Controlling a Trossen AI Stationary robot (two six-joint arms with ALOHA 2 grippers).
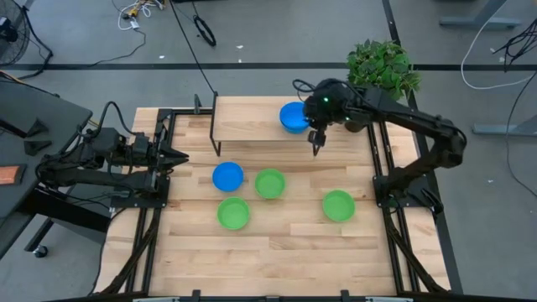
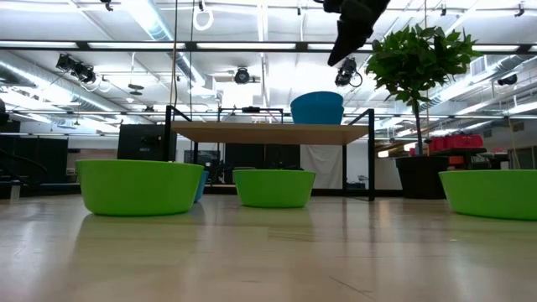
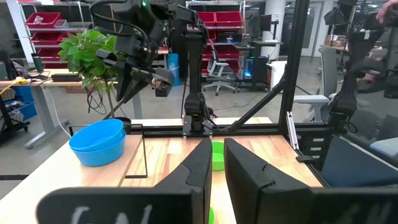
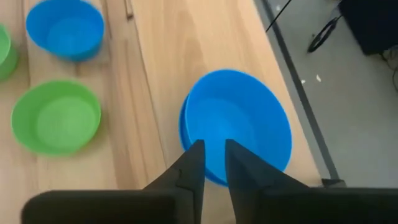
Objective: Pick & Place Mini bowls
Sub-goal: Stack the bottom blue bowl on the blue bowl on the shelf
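Over the raised shelf, right gripper hangs empty with fingers nearly together just beside the stacked blue bowls, so placing looks done; next pick, likely the lone blue bowl, needs jaws wider; left gripper waits, narrowed, table's left edge.

You see smooth, glossy plastic mini bowls on a pale, satin-finished wood-plank table framed in matt black metal rails.

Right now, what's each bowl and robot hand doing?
Stacked blue bowls: upright, nested, on the raised shelf.
Lone blue bowl: upright, empty, on the table.
Green bowls: upright, empty, apart.
Right gripper: empty, raised beside the stack.
Left gripper: empty, waiting at table's left edge.
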